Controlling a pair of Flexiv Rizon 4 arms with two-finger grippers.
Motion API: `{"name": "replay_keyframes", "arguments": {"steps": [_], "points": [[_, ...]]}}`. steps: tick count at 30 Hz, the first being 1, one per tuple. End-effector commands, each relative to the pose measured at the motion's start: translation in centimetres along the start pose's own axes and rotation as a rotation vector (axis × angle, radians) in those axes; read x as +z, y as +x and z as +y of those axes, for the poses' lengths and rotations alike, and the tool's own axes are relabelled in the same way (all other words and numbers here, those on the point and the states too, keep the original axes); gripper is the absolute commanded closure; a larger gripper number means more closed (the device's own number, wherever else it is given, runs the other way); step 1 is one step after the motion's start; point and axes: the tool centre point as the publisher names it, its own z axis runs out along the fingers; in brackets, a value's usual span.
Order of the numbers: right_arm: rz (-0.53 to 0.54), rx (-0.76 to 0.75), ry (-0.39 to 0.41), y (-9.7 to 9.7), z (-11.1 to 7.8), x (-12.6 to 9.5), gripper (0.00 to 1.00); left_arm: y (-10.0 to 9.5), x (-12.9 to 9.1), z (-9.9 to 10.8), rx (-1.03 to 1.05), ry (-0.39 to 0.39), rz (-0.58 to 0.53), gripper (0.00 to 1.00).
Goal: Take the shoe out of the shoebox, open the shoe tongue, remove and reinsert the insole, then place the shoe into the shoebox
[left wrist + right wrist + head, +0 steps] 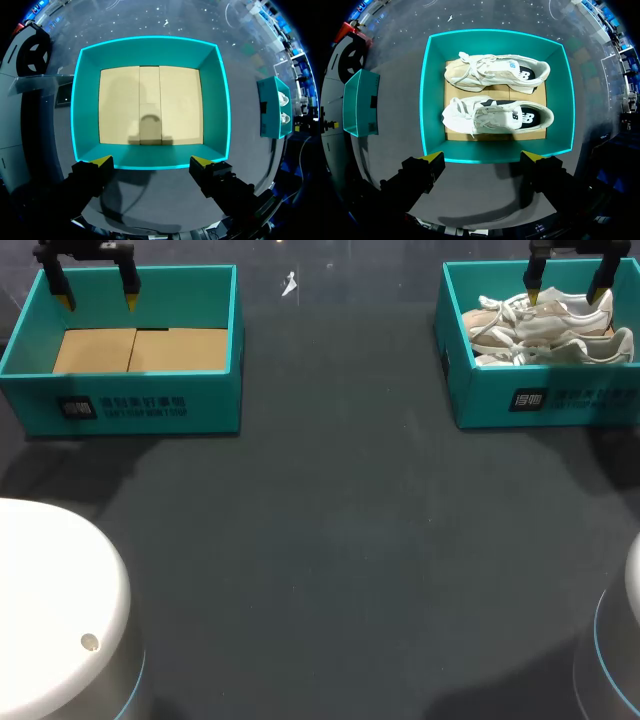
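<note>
Here, two white shoes [495, 116] lie in the teal shoebox [540, 400] on the dark worktop [330, 540].
Well left of the shoebox, the left end effector [99, 300] hangs over an empty teal box [140, 405], fingers spread wide and holding nothing. Directly above the shoebox, the right end effector [566, 292] is equally wide apart and empty, clear of the shoes, which lie side by side inside.

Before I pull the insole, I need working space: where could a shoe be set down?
Bare: the tabletop between the left shoebox and the right shoebox, and the left shoebox's floor. Crowded: the right shoebox, filled by two shoes.
</note>
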Motion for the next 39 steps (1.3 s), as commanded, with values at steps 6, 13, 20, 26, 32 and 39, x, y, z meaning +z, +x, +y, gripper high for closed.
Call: {"name": "replay_keyframes", "arguments": {"steps": [6, 13, 20, 26, 32, 39], "points": [[-0.001, 0.000, 0.000, 0.0, 0.0, 0.0, 0.00, 0.0, -0.1, 0.0, 0.000, -0.001, -0.001, 0.00], [-0.001, 0.000, 0.000, 0.0, 0.0, 0.0, 0.00, 0.0, -0.1, 0.0, 0.000, -0.001, -0.001, 0.00], [-0.001, 0.000, 0.000, 0.0, 0.0, 0.0, 0.00, 0.0, -0.1, 0.0, 0.000, -0.001, -0.001, 0.00], [-0.001, 0.000, 0.000, 0.0, 0.0, 0.0, 0.00, 0.0, -0.1, 0.0, 0.000, -0.001, -0.001, 0.00], [-0.009, 0.011, -0.020, -1.8, -0.2, -0.5, 0.00, 0.0, -0.1, 0.0, 0.000, -0.001, -0.001, 0.00], [-0.004, 0.030, -0.028, -5.3, -1.4, -0.1, 0.00, 0.0, -0.1, 0.0, 0.000, -0.001, -0.001, 0.00]]}}
